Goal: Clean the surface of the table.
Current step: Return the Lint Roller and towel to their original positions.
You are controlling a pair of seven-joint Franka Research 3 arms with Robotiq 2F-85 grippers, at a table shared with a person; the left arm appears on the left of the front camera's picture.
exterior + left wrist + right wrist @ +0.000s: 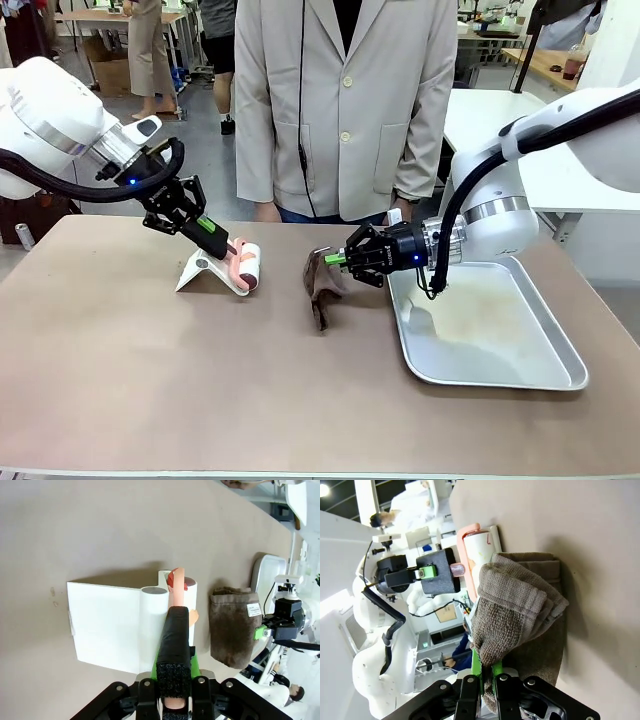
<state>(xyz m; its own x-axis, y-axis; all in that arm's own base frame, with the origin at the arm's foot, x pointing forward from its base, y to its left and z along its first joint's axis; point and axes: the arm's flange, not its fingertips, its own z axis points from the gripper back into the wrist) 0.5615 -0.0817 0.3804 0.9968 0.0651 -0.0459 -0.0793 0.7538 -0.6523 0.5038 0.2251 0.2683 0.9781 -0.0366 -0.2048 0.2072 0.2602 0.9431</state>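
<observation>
The brownish-taupe table [130, 380] carries a lint roller [247, 266] with a pink handle [176, 585], resting on a white holder [198, 272]. My left gripper [218, 238] is shut on that pink handle, seen close up in the left wrist view [177, 617] above the white holder [105, 625]. A brown cloth [322, 285] lies partly on the table at its middle, one end lifted. My right gripper [336, 259] is shut on the lifted end; the right wrist view shows the folded cloth [520, 605] bunched between its fingers [486, 666].
A shiny metal tray [545, 375] lies on the table at the right, under my right arm. A person in a pale jacket [345, 100] stands at the far edge, hands low. The near half of the table is bare.
</observation>
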